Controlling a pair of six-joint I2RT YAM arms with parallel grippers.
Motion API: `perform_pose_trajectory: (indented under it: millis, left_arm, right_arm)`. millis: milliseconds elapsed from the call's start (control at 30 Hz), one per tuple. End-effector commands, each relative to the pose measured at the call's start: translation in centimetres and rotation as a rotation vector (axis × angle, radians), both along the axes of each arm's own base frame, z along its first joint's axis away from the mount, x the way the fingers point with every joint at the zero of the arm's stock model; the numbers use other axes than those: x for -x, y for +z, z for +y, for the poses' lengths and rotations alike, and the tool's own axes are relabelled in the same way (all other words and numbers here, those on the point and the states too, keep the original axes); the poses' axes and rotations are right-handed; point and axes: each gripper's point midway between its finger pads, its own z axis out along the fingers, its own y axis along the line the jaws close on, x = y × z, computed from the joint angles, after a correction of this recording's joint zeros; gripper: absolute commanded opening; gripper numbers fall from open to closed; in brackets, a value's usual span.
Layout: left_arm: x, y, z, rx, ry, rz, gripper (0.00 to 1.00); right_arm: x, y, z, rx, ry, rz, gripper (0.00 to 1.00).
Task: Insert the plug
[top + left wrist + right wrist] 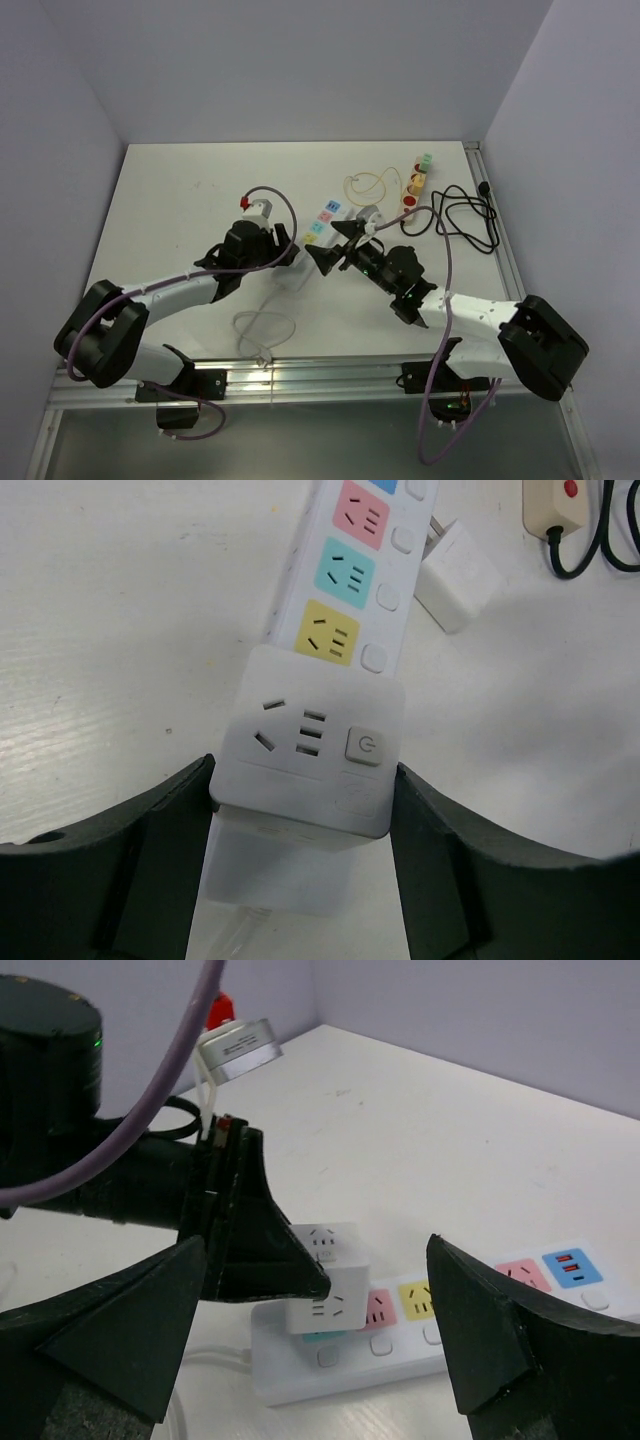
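Plug (305,742) in grip of left hand (302,792)

Left fingers (120,850) clamped (on cube plug (310,740)); right fingers (510,1330) spread wide, hovering opposite.

Upper right of the top view: a beige strip w/ coloured switches (417,180) is lying on the white table (180,210) near the far edge. A black cable (466,212) is coiling just right of it. A thin yellowish cord (372,184) is looping just left. A metal rail (320,378) is running along the bottom.
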Motion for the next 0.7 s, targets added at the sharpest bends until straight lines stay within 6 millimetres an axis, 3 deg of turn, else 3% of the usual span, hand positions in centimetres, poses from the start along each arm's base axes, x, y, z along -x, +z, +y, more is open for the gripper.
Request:
perform_pose_trajectory:
  millis: [0,167,200,267,300,433,467,500,533,667]
  left_arm:
    - [3.3,-6.2,1.6,-0.13,0.019,0.143,0.33]
    - [4.1,-5.9,1.2,-0.164,0.041,0.103,0.34]
    - [4.3,-5.9,1.0,-0.163,0.035,0.097,0.34]
    - [4.5,-5.7,1.2,-0.159,0.047,0.081,0.33]
    - [4.6,-5.7,1.2,-0.159,0.05,0.074,0.33]
    - [5.1,-5.6,0.6,-0.177,0.05,0.057,0.34]
    - [5.1,-5.8,0.7,-0.183,0.061,0.056,0.34]
    - [5.4,-6.2,0.5,-0.191,0.056,0.06,0.34]
    - [5.6,-6.4,0.5,-0.193,0.059,0.064,0.33]
    - [5.6,-6.7,-0.1,-0.21,0.06,0.064,0.34]
  right_arm:
    - [-0.7,0.6,-0.8,0.009,-0.024,0.039,0.97]
    - [-2.6,-0.2,-1.4,0.007,-0.051,0.173,0.93]
    - [-3.1,-1.3,-1.6,0.036,-0.063,0.227,0.85]
    - [-3.6,-1.2,-0.8,0.057,-0.033,0.252,0.72]
    - [-3.5,-1.6,-0.5,0.073,-0.022,0.271,0.54]
    - [-3.8,-1.7,0.5,0.071,0.014,0.286,0.25]
    - [-4.1,-0.9,0.9,0.066,0.02,0.285,0.18]
    - [-3.8,-1.8,1.3,0.1,0.044,0.33,0.03]
    - [-4.0,-2.6,1.7,0.123,0.059,0.358,0.0]
    - [-3.6,-2.5,2.8,0.105,0.109,0.384,0.0]
